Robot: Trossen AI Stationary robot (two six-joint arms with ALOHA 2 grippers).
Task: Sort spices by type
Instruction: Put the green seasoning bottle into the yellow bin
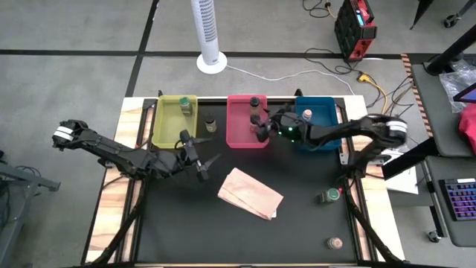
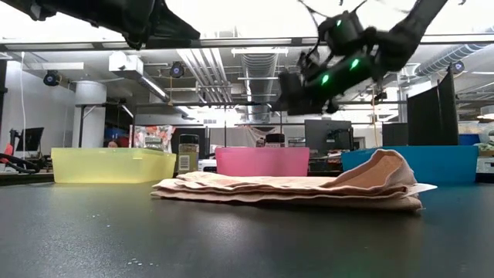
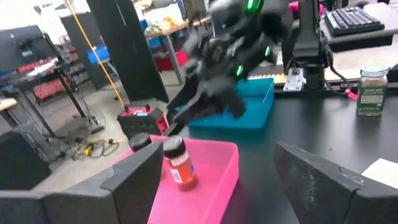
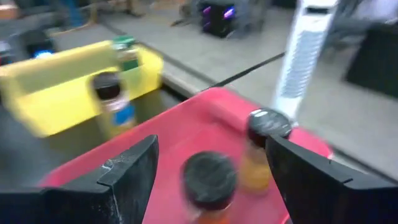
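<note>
The right gripper [image 4: 211,180] is hanging spread-fingered over the pink tray [image 1: 236,138], a dark-capped jar [image 4: 208,183] sitting between its fingers (released, it seems). Withdrawing carelessly risks toppling it into its neighbour [image 4: 261,149]. The left gripper [image 1: 202,165] is waiting, splayed, empty.

A: In the right wrist view the two dark-capped jars [image 4: 208,186] in the pink tray [image 4: 186,134] are blurred; the nearer one is cut off by the picture's edge; no label can be read.

B: In the low view the folded cloth [image 2: 309,189] hides the lower walls of the pink tray and the blue tray [image 2: 455,164]; the left gripper [image 2: 150,23] is cut off at the top edge; whether its fingers are parted cannot be told there.
</note>
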